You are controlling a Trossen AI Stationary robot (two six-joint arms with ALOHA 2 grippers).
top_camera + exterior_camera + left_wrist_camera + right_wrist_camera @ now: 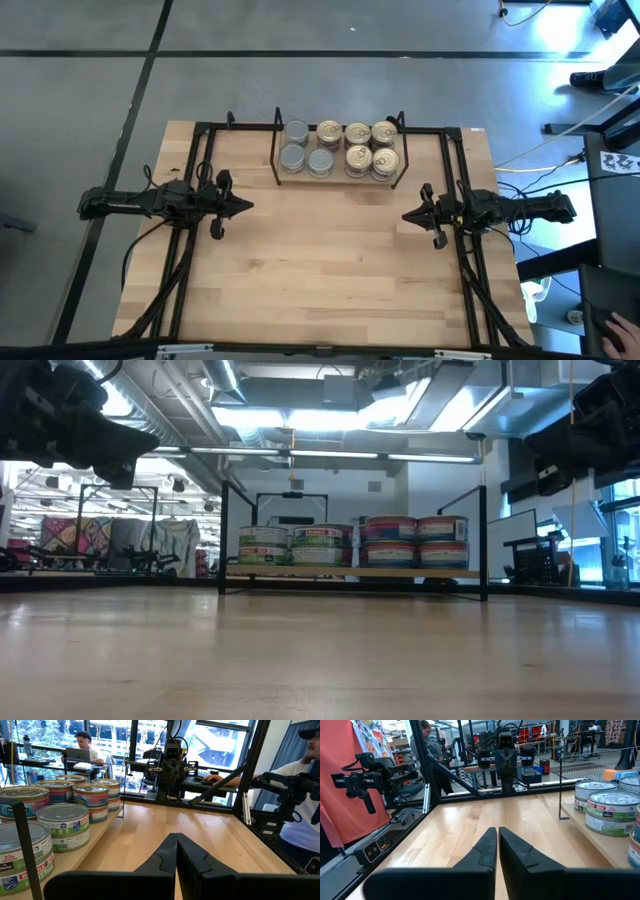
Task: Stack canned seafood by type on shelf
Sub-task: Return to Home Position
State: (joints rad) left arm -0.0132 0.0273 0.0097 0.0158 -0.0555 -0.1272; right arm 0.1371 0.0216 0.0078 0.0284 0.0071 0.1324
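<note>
Metal tins (340,148), rigid, slick and likely weighty, sit stacked on the shelf (276,150) at 12 o'clock; grip across the sidewall. Left hand (245,206) at 9 and right hand (408,214) at 3 are both pinched together, empty.
</note>
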